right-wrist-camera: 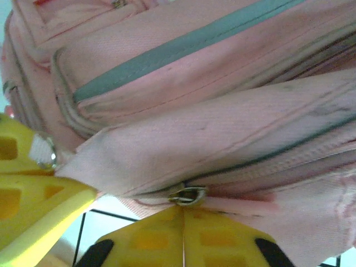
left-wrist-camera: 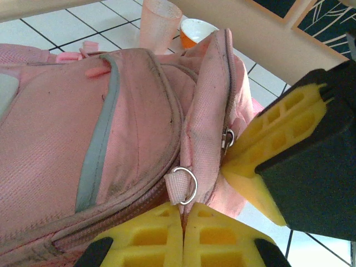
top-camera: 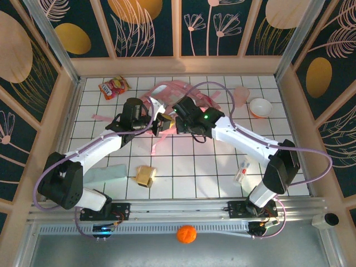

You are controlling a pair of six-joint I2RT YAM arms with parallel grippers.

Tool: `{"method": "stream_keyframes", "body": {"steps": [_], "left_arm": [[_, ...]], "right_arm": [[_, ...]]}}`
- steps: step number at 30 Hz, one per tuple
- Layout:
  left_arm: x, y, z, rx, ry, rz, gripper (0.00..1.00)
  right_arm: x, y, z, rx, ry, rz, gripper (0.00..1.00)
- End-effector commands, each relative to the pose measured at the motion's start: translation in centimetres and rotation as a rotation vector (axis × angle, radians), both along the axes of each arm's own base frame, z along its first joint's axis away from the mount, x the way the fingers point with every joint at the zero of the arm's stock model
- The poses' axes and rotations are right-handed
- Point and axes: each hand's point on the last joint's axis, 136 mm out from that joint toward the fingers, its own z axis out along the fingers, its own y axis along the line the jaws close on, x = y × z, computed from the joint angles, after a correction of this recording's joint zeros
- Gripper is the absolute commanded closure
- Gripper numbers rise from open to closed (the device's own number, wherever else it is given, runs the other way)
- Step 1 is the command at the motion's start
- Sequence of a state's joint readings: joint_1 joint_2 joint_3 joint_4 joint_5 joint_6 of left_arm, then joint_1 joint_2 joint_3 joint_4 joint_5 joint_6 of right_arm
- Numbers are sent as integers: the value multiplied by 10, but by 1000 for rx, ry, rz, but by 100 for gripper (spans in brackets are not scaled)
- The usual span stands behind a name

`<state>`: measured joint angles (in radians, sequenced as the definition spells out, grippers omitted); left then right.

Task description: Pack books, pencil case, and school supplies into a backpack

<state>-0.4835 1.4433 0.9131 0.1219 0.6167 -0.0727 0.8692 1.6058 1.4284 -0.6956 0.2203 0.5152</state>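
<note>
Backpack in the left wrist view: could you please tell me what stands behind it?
A pink cup and an orange-and-white bowl stand behind the backpack; its fabric hides their bases.

Top view: bright, even overhead light; white tiled tabletop (top-camera: 183,172) lit flat, soft short shadows beneath arms (top-camera: 105,147). Wide-angle lens bows metal frame posts (top-camera: 50,36) outward at edges. Left wrist view: crisp weave on large pink fabric backpack (left-wrist-camera: 83,139), small glint on silver metal zip ring (left-wrist-camera: 188,186); translucent pink cup (left-wrist-camera: 160,22) behind slightly soft. Right wrist view: softer overall, fabric hazy, yellow foam of right pincer (right-wrist-camera: 183,217) blurred, upper right washed pale.
</note>
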Motion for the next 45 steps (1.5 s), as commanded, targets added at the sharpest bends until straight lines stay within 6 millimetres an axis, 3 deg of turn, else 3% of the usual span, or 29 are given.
{"method": "stream_keyframes", "body": {"steps": [1, 12, 16, 20, 25, 32, 36, 38, 40, 45], "left_arm": [[6, -1, 19, -33, -54, 6, 100], [7, 5, 10, 21, -71, 25, 100], [7, 4, 11, 14, -68, 20, 100], [7, 1, 14, -2, -61, 13, 100], [7, -2, 20, -21, -60, 3, 100], [7, -2, 24, -28, -66, 0, 100], [7, -2, 25, -31, -64, 3, 100], [7, -2, 25, -31, -64, 4, 100], [7, -2, 25, -31, -64, 4, 100], [7, -2, 24, -32, -61, 2, 100]], "right_arm": [[-2, -2, 18, 89, 13, 20, 99], [-7, -61, 20, 256, 64, -25, 100], [-13, -54, 24, 275, 69, 29, 100], [-17, -33, 30, 226, 4, 104, 67], [-9, -11, 27, 67, -70, 194, 55], [9, 0, 4, -76, -82, 247, 55], [14, 0, 2, -108, -86, 244, 72], [16, -3, 3, -116, -91, 225, 75], [18, -11, 2, -135, -93, 190, 75], [18, -15, -2, -147, -98, 181, 54]]}}
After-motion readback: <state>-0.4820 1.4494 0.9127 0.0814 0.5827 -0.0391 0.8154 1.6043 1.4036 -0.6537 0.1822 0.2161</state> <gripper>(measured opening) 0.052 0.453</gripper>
